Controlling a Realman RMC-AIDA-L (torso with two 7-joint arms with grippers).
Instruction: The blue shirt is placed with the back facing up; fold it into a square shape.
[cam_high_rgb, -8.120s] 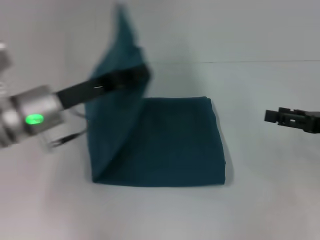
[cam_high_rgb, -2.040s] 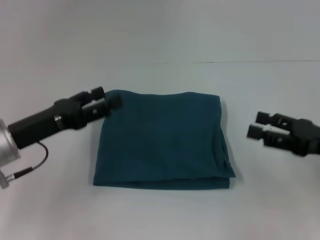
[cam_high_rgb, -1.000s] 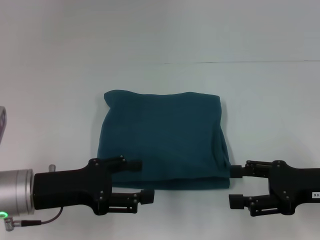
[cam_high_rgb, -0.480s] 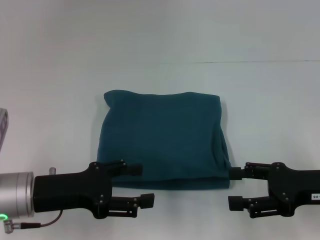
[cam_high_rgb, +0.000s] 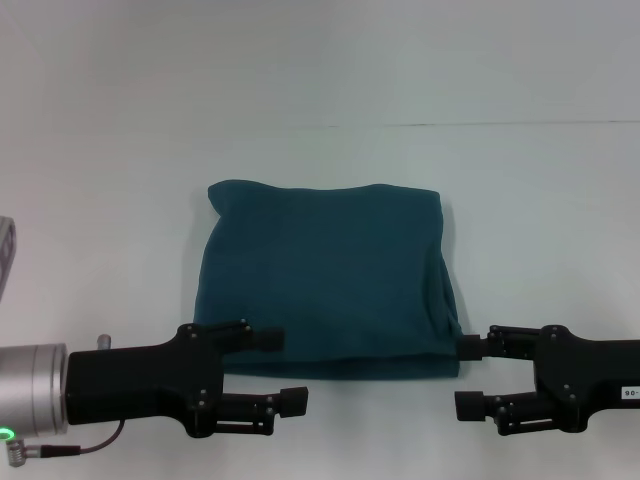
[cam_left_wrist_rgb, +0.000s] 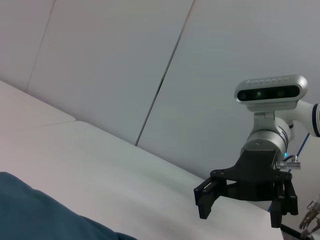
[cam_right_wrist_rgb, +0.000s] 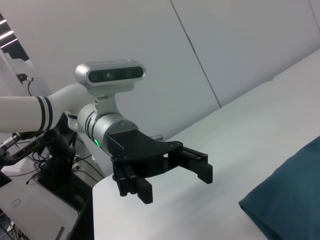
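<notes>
The blue shirt (cam_high_rgb: 328, 275) lies folded into a rough square in the middle of the white table, its layered edges showing along the front and right sides. My left gripper (cam_high_rgb: 282, 368) is open at the shirt's front left corner, one finger over the front edge and the other off the cloth. At the front right corner my right gripper (cam_high_rgb: 467, 375) is open too, one finger above the corner. The left wrist view shows a shirt corner (cam_left_wrist_rgb: 30, 220) and the right gripper (cam_left_wrist_rgb: 240, 207) farther off. The right wrist view shows the shirt's edge (cam_right_wrist_rgb: 292, 200) and the left gripper (cam_right_wrist_rgb: 175, 182).
A seam (cam_high_rgb: 480, 124) crosses the white table (cam_high_rgb: 110, 150) behind the shirt. Some grey object (cam_high_rgb: 5, 255) pokes in at the left edge. Off the table's end, the right wrist view shows a stand with cables (cam_right_wrist_rgb: 50, 170).
The raised shirt flap has been laid flat. Both grippers have moved from the shirt's sides to its front corners. Over the last half second they have hardly moved.
</notes>
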